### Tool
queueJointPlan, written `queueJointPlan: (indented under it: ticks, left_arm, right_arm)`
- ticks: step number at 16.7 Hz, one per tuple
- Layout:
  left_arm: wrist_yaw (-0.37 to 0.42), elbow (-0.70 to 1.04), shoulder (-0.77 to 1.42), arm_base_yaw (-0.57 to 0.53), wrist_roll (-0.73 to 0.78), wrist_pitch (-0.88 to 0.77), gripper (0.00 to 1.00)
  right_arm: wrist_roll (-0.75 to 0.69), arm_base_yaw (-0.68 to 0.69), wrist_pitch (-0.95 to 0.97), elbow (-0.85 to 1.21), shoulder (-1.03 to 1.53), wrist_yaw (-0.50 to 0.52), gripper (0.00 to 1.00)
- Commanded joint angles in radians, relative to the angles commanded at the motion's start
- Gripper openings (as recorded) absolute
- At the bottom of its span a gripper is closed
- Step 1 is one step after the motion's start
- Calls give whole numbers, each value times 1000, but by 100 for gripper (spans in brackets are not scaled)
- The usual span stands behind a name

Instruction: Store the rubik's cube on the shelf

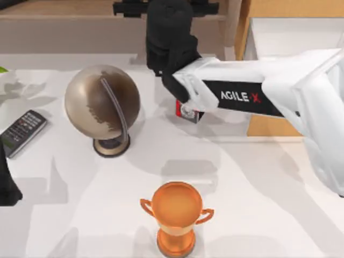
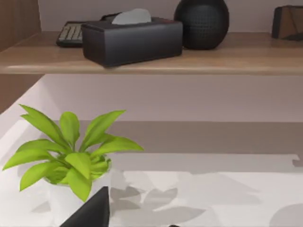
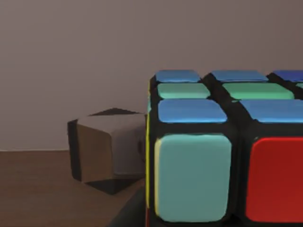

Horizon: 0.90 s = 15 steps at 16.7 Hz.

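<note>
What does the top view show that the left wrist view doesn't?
From above: a globe, an orange trophy, a remote, and the right gripper up at the shelf. Left wrist view: a potted plant, a black tissue box, a round dark vase. Both share the shelf, the white table and the left gripper, parked at the table's left.

The desk (image 1: 258, 193) lies open along its right half, near the front edge. A trophy (image 1: 176, 217) stands at the front edge's middle; a globe (image 1: 103, 105) left of centre, a remote (image 1: 22, 131) and a potted plant (image 2: 71, 161) by the left edge — these crowd the left side. On the shelf (image 2: 227, 59), a tissue box (image 2: 132, 40), a dark round vase (image 2: 201, 21) and a keyboard (image 2: 71, 33) take the board's left part — bare wood lies right of the vase.
</note>
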Motion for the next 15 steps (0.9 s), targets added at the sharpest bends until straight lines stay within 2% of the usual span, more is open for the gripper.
queueJointPlan:
  ticks: [6,15]
  left_arm:
    - [0,0,0,0,0,0,100]
    - [0,0,0,0,0,0,100]
  right_arm:
    - [-3,-14,-29,32,24,-17,0]
    - [-3,-14,-29,32,24,-17,68]
